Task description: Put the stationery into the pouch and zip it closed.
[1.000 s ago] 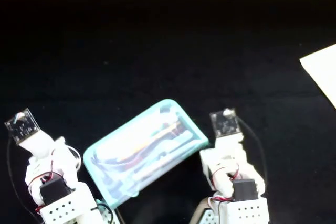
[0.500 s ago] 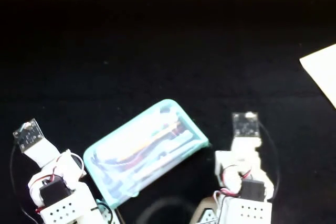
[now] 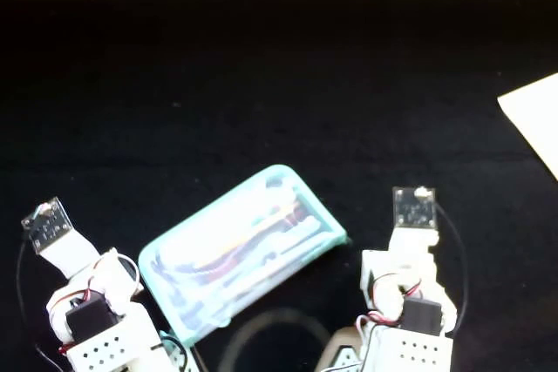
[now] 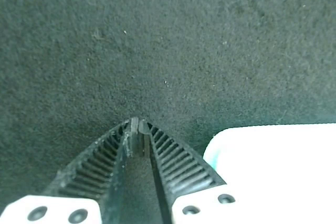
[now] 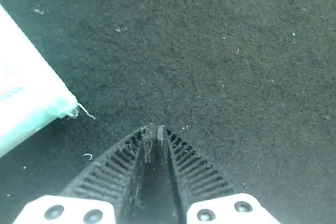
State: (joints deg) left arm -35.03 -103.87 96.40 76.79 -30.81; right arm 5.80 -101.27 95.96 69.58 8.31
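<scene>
The translucent teal zip pouch [image 3: 242,250], with coloured stationery [image 3: 253,246] inside, lies slanted near-centre on the black desk [image 3: 279,84]. The left tool [image 4: 137,129] and right tool [image 5: 153,131] flank it, both closed and empty. Whether the zip is fully shut is unclear; a gap could spill pens.

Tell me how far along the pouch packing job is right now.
Done: the stationery lies inside the teal pouch. In hand: nothing. The left gripper and the right gripper hang over the black table, one on each side of the pouch, fingers shut on nothing. Left: perhaps only the zip, since the pictures do not show whether it is fully closed.
</scene>
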